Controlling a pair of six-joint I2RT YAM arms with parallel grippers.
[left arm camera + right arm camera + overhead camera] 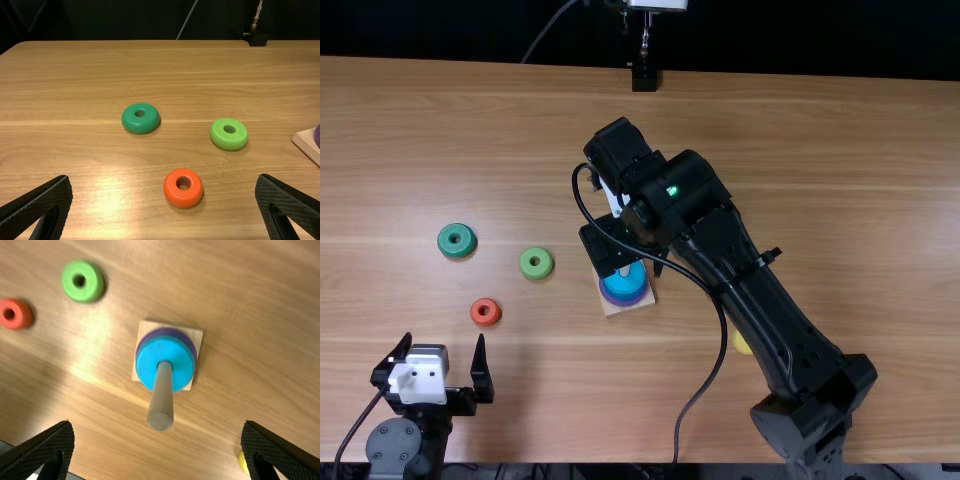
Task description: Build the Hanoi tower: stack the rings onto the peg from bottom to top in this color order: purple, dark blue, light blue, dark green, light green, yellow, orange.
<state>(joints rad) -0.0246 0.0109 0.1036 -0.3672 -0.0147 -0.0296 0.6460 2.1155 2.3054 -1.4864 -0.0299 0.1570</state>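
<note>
Top view and both wrist views: no lettering, label or brand legible. No number or sign can be read either.

The counter point(840, 150) is light brown wood with streaky grain. At its far edge there's a black block point(643, 80) under a metal rod point(645, 40), a thin cable point(548, 28) slanting nearby, against black backing point(820, 40).
</note>
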